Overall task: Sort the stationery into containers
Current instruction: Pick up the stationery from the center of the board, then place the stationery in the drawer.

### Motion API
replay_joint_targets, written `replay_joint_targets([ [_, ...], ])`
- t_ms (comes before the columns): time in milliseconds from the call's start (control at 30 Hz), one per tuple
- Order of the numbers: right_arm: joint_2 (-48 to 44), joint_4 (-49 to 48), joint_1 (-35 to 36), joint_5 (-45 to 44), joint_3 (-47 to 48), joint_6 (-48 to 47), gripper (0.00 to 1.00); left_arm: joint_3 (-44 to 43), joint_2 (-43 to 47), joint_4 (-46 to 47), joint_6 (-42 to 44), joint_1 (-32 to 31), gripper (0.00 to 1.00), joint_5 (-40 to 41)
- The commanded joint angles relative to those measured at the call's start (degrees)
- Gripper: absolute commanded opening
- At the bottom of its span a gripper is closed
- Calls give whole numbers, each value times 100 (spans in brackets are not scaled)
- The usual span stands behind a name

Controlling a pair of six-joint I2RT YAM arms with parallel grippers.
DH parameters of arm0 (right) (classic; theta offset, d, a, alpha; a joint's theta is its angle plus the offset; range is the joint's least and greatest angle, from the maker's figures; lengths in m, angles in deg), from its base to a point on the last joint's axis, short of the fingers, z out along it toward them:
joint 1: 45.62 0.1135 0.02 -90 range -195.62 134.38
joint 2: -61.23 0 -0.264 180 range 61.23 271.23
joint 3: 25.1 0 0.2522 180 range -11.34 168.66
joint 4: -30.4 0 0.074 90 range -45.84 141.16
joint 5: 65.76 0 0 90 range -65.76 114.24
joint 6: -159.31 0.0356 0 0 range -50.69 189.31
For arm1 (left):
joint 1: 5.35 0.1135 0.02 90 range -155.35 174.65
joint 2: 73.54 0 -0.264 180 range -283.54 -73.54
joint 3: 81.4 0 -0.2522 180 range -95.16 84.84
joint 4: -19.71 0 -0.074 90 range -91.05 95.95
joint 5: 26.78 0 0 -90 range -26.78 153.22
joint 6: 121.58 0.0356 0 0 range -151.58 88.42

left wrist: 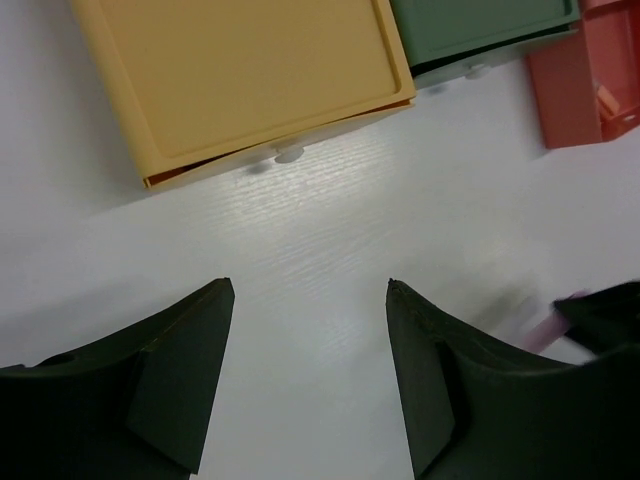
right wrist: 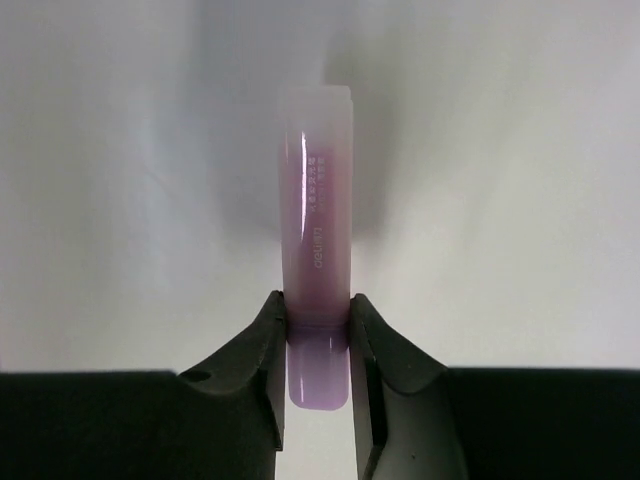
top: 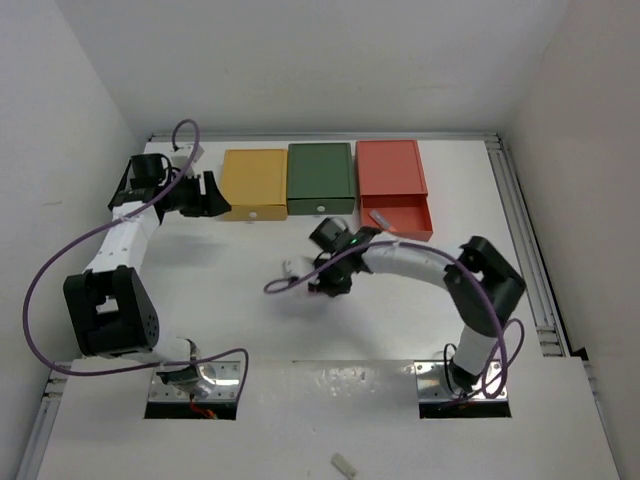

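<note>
My right gripper (right wrist: 318, 328) grips the lilac stick (right wrist: 316, 200) by one end, near the middle of the table (top: 230, 300). My left gripper (left wrist: 310, 295) hangs open and empty before the yellow box (left wrist: 250, 70). This is the pick-up step, I judge. Next I must lift the stick and carry it to the red box (top: 392, 168), whose drawer stands open.

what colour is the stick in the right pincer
Pale lilac. The stick shows best in the right wrist view, gripped by the right pincer.
</note>
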Motion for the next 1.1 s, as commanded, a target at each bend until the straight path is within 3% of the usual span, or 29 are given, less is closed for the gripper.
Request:
replay_joint_targets([
  [0,-822,300,-830,52,273,-194,2,50,409,303,572,-457,68,511],
  [67,-1033,579,-1646,183,606,-377,2,85,471,373,678,-703,69,688],
  [400,-648,390,-3204,360,1505,-1028,1,-713,-143,461,600,-1706,68,969],
  [600,-297,169,-3635,229,1241,-1442,1,-1795,-697,575,311,-2067,68,1173],
  [800,-24,-305,-3882,158,1056,-1407,4,-2094,-1295,1085,-542,-2330,68,970],
  [1067,407,-491,-4031,-70,1188,-1539,11,-2419,-1726,910,-437,-2884,68,1102],
])
